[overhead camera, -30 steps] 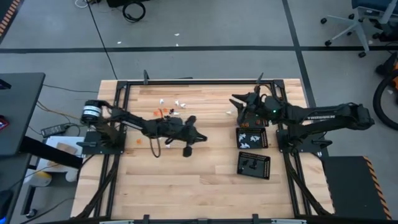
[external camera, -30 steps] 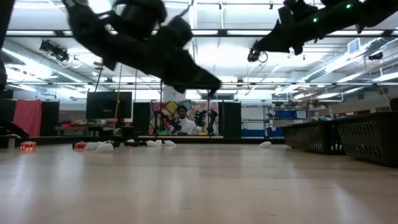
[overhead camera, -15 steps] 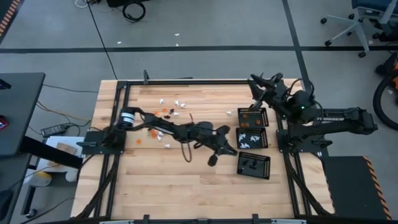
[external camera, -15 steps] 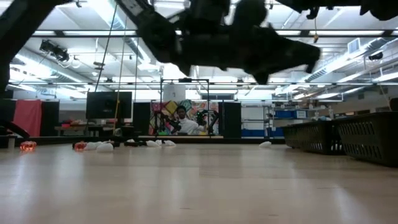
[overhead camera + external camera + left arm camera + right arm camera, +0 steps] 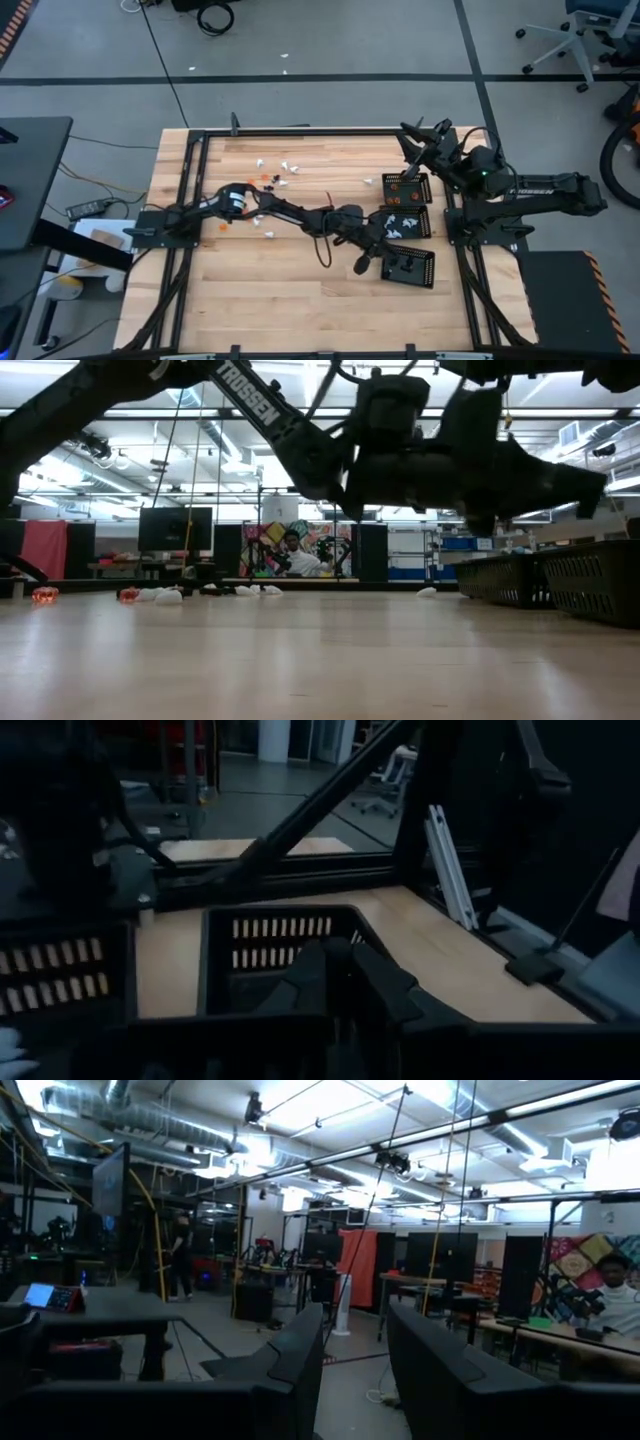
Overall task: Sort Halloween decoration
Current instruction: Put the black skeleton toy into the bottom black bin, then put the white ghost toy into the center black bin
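Observation:
The Halloween decoration point(image 5: 272, 172) lies as tiny white and orange pieces on the wood at the table's far left. More pieces sit in three black trays at the right: orange ones in the far tray point(image 5: 405, 187), white ones in the middle tray point(image 5: 405, 221), dark ones in the near tray point(image 5: 409, 267). My left gripper point(image 5: 378, 256) reaches level across the table to the near tray's left wall point(image 5: 280, 935). Its fingers point(image 5: 330, 970) are shut, and I cannot see anything between them. My right gripper point(image 5: 355, 1355) is raised over the far right corner point(image 5: 415, 135), open and holding nothing.
A black metal frame point(image 5: 300, 130) rims the table. The left arm point(image 5: 420, 455) spans the middle of the table at low height. Bare wood point(image 5: 280, 300) lies along the near side. A person point(image 5: 615, 1295) sits in the room beyond the table.
My left gripper has swept from the table's middle toward the right edge, sinking a little, and now stands at the near tray. My right gripper has drawn back from the far tray toward the far right corner and tipped upward, then kept still.

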Robot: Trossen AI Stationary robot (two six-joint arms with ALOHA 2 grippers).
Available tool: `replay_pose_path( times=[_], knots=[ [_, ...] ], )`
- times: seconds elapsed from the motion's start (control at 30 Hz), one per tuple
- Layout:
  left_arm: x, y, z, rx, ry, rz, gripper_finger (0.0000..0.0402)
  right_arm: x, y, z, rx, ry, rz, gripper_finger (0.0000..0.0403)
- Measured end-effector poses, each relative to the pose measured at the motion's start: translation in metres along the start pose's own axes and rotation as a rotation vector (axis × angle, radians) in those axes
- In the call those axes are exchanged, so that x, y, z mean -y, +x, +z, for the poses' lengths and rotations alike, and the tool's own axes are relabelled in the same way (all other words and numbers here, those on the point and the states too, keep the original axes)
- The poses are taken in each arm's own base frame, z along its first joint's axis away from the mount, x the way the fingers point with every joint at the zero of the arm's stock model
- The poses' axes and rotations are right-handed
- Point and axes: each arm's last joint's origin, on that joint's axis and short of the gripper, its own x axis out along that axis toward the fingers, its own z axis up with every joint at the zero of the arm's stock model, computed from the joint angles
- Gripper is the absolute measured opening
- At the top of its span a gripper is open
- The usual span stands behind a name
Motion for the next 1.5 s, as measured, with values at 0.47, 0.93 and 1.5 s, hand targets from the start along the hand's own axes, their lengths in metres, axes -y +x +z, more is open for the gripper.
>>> replay_pose_path(
  times=[0.47, 0.93, 1.5],
  knots=[
    [0.002, -0.012, 0.02, -0.151, 0.033, -0.056, 0.0178, -0.001, 0.0, -0.002, -0.017, -0.015, 0.005, 0.0119],
    [0.059, -0.16, 0.014, -0.248, 0.093, 0.284, 0.0155, -0.001, 0.0, -0.003, -0.029, -0.021, 0.011, 0.0119],
    [0.133, -0.282, -0.05, -0.574, -0.262, 0.448, 0.0155, -0.008, 0.015, -0.019, -0.044, -0.021, 0.092, 0.0119]
  ],
)
